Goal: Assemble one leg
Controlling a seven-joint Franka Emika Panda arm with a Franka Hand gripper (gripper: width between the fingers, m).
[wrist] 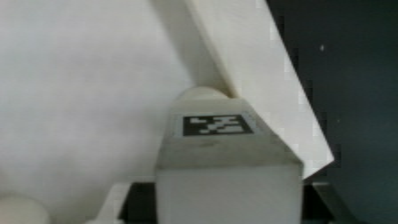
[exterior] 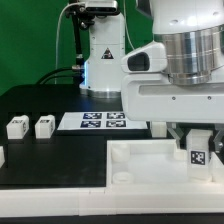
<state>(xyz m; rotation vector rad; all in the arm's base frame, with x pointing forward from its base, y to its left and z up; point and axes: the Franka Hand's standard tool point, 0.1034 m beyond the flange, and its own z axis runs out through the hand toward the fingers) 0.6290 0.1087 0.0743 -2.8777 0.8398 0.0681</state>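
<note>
Holding the small white plastic leg block with its black-and-white tag (exterior: pixel 198 152) between narrow jaws, the two-finger gripper (exterior: pixel 197 140) hangs over the large white square tray-like piece (exterior: pixel 140 165), at a corner on the exterior view's right. In the wrist view the leg (wrist: pixel 221 150) sits against the tray's raised rim (wrist: pixel 240 70). Pressing down off-centre would likely jam it on that rim (the socket itself is hidden), or twist it in the grip. Several spare white leg blocks (exterior: pixel 30 126) wait on the table.
</note>
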